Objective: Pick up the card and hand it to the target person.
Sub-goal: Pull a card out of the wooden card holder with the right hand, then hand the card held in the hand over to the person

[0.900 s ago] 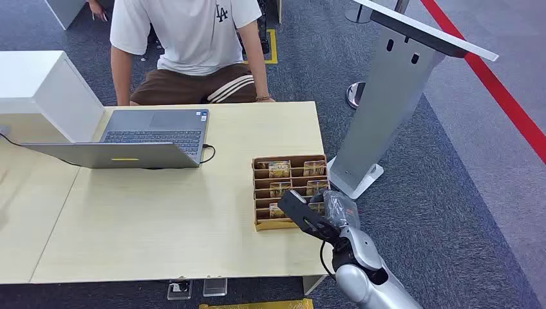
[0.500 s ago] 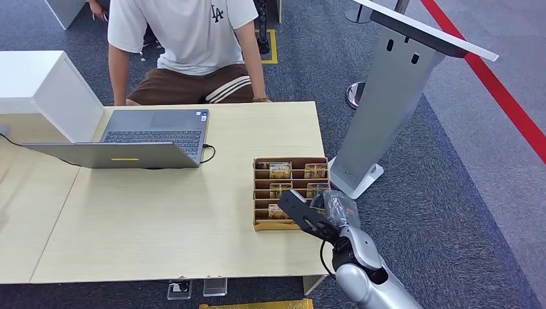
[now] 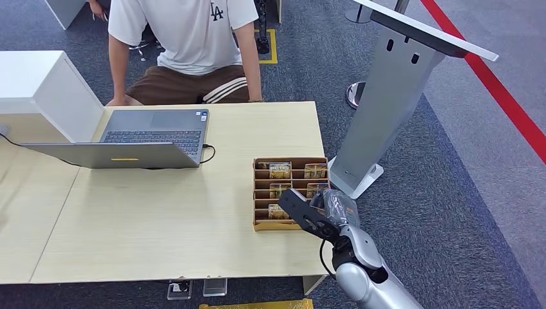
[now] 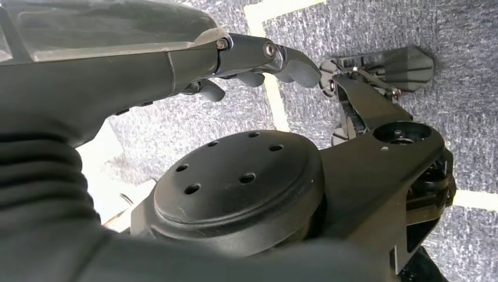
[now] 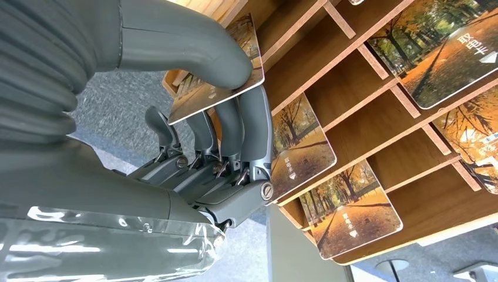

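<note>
While the right robot hand (image 5: 217, 117) stays almost where it was a moment ago at the near right corner of the wooden card rack (image 3: 261, 225), its thumb and fingers are clamped on one card (image 5: 220, 70), pinched at the card's edge and tilted clear of the slots. That suggests the pick is done and the handover comes next. Other cards (image 5: 346, 205) remain in the rack on the counter (image 3: 161, 219). Beyond the laptop (image 3: 148, 135), the person (image 3: 187, 45) has shifted slightly at the far edge, well apart from the card. The left robot hand (image 4: 258, 59) hangs over carpet, fingers curled in on nothing.
</note>
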Motion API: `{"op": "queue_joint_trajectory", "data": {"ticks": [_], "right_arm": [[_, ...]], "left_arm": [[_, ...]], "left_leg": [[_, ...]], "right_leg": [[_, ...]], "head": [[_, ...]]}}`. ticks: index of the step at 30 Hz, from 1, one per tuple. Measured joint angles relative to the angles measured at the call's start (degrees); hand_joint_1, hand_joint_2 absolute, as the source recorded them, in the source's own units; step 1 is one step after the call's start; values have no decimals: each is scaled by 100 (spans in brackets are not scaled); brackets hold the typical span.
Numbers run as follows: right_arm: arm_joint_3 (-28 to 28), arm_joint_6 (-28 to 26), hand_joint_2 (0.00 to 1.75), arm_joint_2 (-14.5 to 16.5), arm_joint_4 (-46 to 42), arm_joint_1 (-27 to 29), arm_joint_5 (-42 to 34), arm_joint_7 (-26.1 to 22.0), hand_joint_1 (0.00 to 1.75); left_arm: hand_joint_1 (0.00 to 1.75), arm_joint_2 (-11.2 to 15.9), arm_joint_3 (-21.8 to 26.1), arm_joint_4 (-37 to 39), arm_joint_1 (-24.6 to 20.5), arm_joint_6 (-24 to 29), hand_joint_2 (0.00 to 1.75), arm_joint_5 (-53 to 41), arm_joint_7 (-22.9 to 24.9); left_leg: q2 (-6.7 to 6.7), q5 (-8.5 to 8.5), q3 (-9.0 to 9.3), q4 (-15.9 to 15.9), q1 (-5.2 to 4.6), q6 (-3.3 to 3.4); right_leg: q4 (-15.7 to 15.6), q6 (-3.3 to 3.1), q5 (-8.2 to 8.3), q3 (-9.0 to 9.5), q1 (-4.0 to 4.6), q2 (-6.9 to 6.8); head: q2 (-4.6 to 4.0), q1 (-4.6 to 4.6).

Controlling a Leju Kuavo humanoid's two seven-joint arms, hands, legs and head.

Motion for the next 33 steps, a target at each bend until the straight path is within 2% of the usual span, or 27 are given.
{"op": "queue_joint_trajectory", "data": {"ticks": [13, 24, 33], "right_arm": [[-3, -228, 175, -33, -260, 20, 23, -44, 136], [-148, -563, 175, -355, -1899, 11, 286, -224, 136], [-165, -796, 175, -583, -2928, -112, 108, -567, 136]], "left_arm": [[0, 0, -1, 0, 7, 86, 175, 117, -74], [0, 5, 4, 0, 93, 105, 175, 221, -261], [0, 9, 10, 0, 127, 103, 175, 277, -352]], "left_leg": [[0, 0, 0, 0, 0, 0], [1, 0, 0, 1, 0, 0], [1, 0, 0, 1, 0, 0]], "right_leg": [[0, 0, 0, -1, 0, 0], [0, 0, 0, -1, 0, 1], [0, 0, 0, -1, 0, 0]], "head": [[0, -1], [0, 0], [0, 0]]}}
